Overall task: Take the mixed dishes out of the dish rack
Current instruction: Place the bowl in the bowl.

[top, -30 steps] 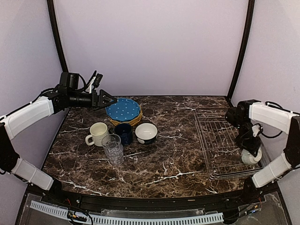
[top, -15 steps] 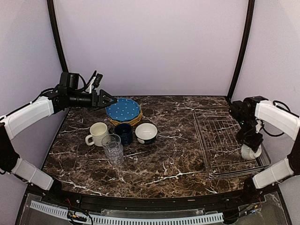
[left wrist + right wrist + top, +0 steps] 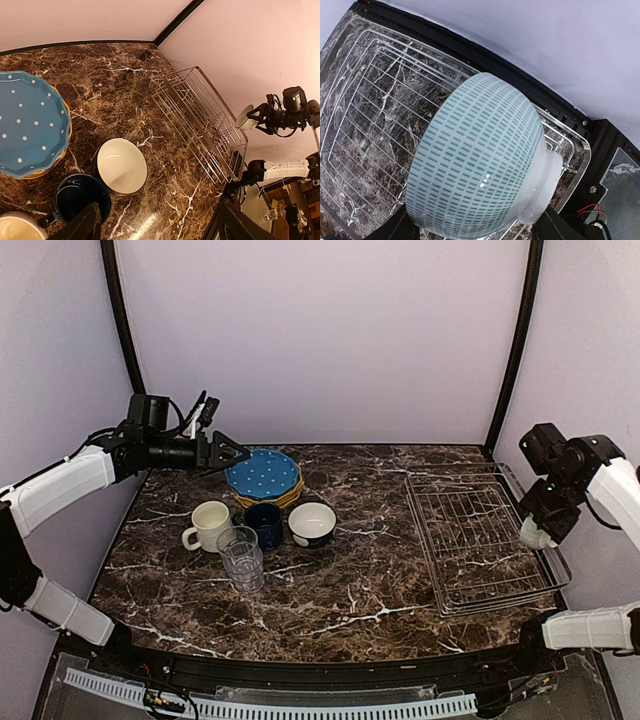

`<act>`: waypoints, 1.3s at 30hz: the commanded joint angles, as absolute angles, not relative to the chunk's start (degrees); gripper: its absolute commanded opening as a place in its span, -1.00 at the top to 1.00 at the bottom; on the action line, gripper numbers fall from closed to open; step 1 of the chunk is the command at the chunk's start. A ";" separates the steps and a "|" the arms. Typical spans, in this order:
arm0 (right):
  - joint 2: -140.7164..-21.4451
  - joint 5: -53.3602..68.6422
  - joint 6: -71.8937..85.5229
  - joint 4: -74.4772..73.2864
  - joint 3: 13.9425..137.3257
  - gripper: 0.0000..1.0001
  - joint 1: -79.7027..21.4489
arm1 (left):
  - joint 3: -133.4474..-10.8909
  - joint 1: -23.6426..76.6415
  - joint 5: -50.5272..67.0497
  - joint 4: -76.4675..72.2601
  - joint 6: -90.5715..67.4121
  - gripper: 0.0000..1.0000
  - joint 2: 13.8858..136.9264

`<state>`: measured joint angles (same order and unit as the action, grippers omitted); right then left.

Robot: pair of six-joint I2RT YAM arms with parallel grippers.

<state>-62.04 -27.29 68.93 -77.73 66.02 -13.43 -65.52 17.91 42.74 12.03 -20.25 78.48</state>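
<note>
My right gripper [image 3: 545, 520] is shut on a pale teal-and-white bowl [image 3: 480, 160] and holds it in the air over the right edge of the silver wire dish rack [image 3: 480, 540]. The rack holds no other dishes; it also shows in the right wrist view [image 3: 365, 100] and the left wrist view [image 3: 200, 120]. On the table's left stand the blue white-dotted plate [image 3: 263, 474] on a stack, a cream mug [image 3: 209, 524], a dark blue cup [image 3: 265, 523], a second bowl [image 3: 312, 523] and a clear glass tumbler [image 3: 241, 558]. My left gripper [image 3: 238, 452] is open and empty above the plates.
The marble table [image 3: 340, 580] is bounded by lilac walls and black corner posts [image 3: 515, 350]. The rack sits close to the table's right edge.
My right gripper has lifted the bowl out of the rack's near right corner, up and to the right. The left arm has not moved.
</note>
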 commanded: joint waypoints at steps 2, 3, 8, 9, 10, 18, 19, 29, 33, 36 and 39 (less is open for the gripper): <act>-59.58 -25.90 61.00 -78.40 66.85 1.00 -13.45 | -64.52 18.11 44.08 11.34 -20.78 -0.59 78.63; -59.56 -25.59 60.12 -78.12 67.32 1.00 -13.45 | -64.51 18.11 44.10 11.29 -20.82 -0.59 78.69; -58.44 -21.44 49.06 -72.35 69.48 1.00 -13.45 | -64.42 18.11 44.21 11.06 -20.92 -0.59 78.62; -58.03 -20.65 47.38 -71.12 69.59 1.00 -13.45 | -64.42 18.11 44.25 11.03 -20.98 -0.59 78.65; -57.64 -19.70 45.26 -69.57 69.61 1.00 -13.45 | -64.45 18.11 44.27 11.05 -20.99 -0.59 78.70; -56.79 -3.50 31.52 -55.33 70.56 1.00 -13.45 | -64.38 18.11 44.33 10.83 -21.09 -0.59 78.88; -57.03 0.47 29.45 -51.68 70.38 1.00 -13.45 | -64.32 18.11 44.30 10.87 -21.09 -0.59 78.96; -68.61 27.31 30.11 -20.62 68.02 1.00 -19.44 | -64.18 18.11 44.12 10.79 -21.03 -0.59 79.20; -78.13 26.74 29.76 -14.55 72.50 1.00 -26.32 | -64.24 18.11 43.86 11.02 -20.84 -0.59 79.25; -84.83 27.78 31.31 -8.92 73.99 1.00 -30.12 | -64.25 18.11 43.67 11.15 -20.62 -0.59 79.28; -90.44 28.43 32.36 -6.00 75.94 1.00 -33.43 | -64.36 18.11 43.62 11.33 -20.57 -0.59 79.36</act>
<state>-86.37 25.30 31.00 -17.67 71.92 -29.98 -65.17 17.91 43.05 11.25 -20.86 79.20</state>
